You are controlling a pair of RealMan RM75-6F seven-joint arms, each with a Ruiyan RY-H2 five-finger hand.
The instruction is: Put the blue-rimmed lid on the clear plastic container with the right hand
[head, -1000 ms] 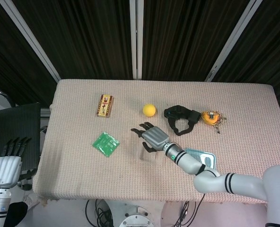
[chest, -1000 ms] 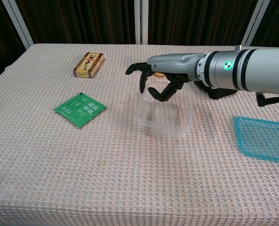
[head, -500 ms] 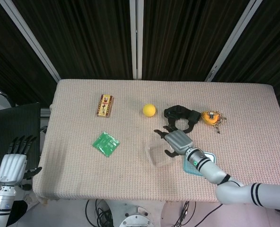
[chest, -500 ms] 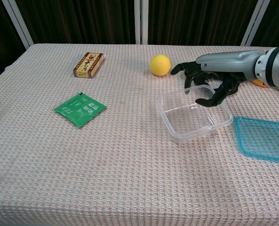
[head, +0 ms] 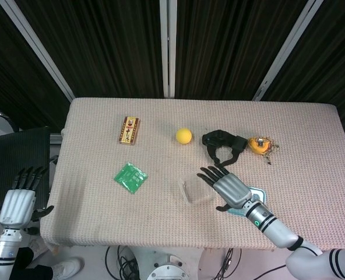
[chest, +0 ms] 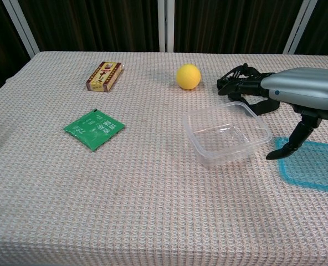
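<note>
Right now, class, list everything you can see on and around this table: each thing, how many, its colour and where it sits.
clear plastic container: one, clear, table middle-right, open, upright
blue-rimmed lid: one, flat on the table right of the container
yellow ball: one, yellow, behind the container
green packet: one, green, left of centre
small box: one, brown and yellow, back left
black strap: one, black, back right
orange object: one, orange, right of the strap
table: one, beige woven cover
right hand: one, grey with black fingers, spread between container and lid
left hand: one, grey, off the table's left edge
</note>
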